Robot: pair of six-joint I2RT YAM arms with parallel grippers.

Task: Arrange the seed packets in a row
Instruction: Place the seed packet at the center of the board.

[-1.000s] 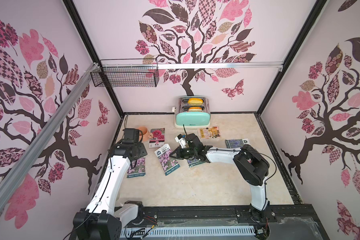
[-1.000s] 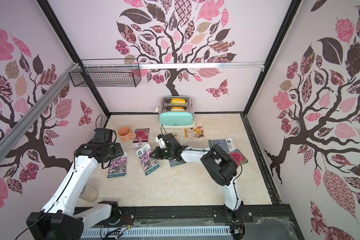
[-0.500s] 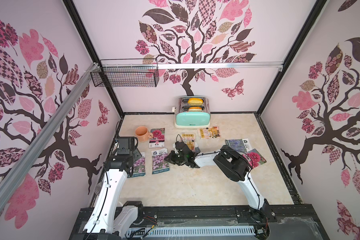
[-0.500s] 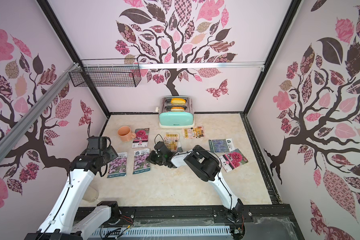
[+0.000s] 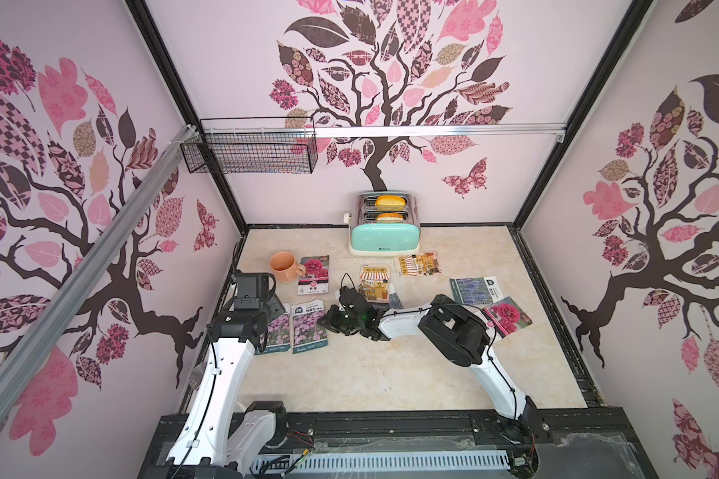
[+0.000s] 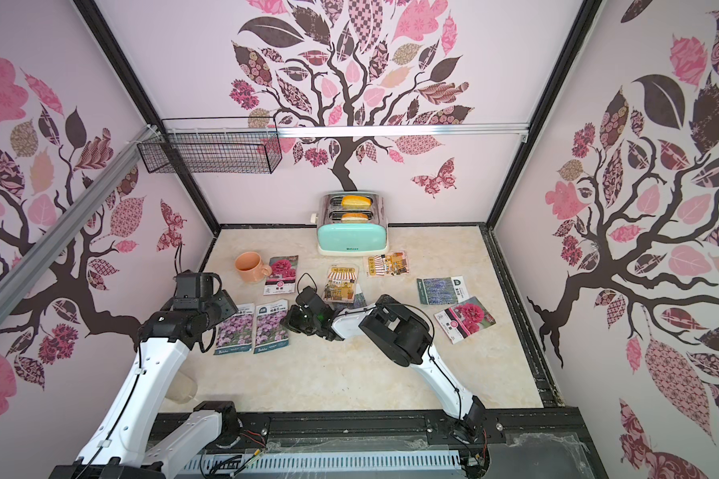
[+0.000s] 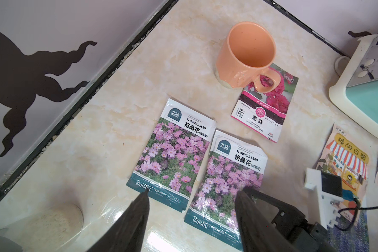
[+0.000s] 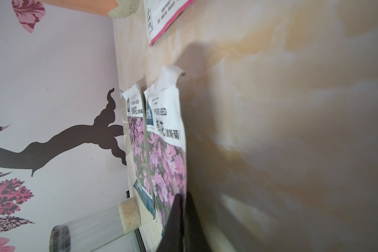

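Note:
Two pink-purple seed packets (image 5: 308, 327) (image 7: 172, 152) lie side by side at the left. My right gripper (image 5: 324, 322) (image 8: 182, 195) lies low on the table, shut on the long edge of the right-hand one (image 8: 166, 157). My left gripper (image 7: 194, 190) (image 6: 225, 305) hangs open above their near ends, holding nothing. A magenta packet (image 5: 314, 274) lies partly under the mug, and another (image 5: 509, 317) is at the right. Two orange shopfront packets (image 5: 374, 284) (image 5: 418, 264) lie near the toaster. One lavender packet (image 5: 474, 290) is in plain view; another (image 5: 394, 299) peeks out behind my right arm.
An orange mug (image 5: 283, 267) stands at the back left, its handle over the magenta packet. A mint toaster (image 5: 385, 238) sits against the back wall below and to the right of a wire basket (image 5: 250, 151). A glass tube (image 6: 179, 385) stands at the front left edge.
My right gripper carried the tilted pink-purple packet left and laid it straight beside its twin. My left arm drew back toward the front left, and its jaws widened slightly.

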